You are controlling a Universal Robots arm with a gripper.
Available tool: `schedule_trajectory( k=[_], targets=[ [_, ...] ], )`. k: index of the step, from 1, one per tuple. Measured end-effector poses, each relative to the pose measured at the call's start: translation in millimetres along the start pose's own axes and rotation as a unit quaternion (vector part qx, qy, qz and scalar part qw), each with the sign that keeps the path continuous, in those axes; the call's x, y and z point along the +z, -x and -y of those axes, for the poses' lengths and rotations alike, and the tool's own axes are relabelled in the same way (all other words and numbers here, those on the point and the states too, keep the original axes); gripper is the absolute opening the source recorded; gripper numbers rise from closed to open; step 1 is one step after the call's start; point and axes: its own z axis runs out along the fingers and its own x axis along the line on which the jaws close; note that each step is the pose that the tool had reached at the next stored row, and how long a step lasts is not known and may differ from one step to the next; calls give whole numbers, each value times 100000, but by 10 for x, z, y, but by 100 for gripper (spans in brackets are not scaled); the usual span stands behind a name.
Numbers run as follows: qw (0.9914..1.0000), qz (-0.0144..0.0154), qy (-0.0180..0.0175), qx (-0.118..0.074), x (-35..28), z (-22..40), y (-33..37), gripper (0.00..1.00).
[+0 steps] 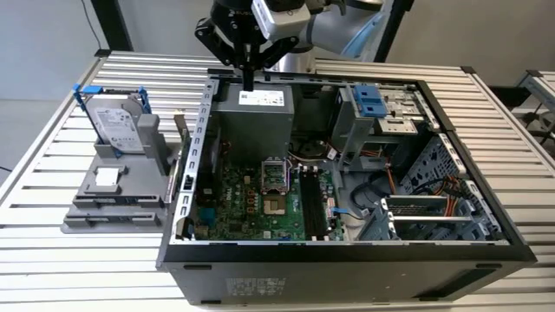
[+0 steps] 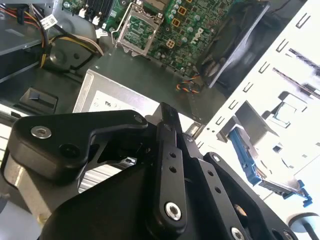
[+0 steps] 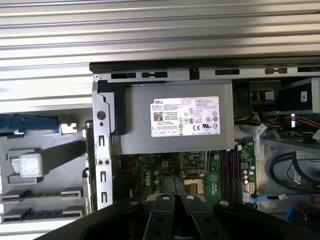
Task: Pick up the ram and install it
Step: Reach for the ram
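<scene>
i see the open computer case lying on the slatted table. the gripper hangs above the grey power supply, with its fingers pressed together and holding nothing. the ram sits in the slotted holders at the front of the grey stand, on the exterior view's left.

Light's bright and even in the exterior view, and we only see soft shadows down inside the case. In the second wrist view one whole side blows out to white and the gripper goes near-black. The slatted table glares a bit in the first wrist view.
</scene>
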Motion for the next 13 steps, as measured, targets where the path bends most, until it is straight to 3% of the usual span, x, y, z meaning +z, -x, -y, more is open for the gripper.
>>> schedule_trajectory(
  k=[4, 13],
  targets=[
    [100000, 69, 5, 1, -2, 8, -129, 0],
    [100000, 105, 10, -52, -6, 36, -516, 0]
  ],
)
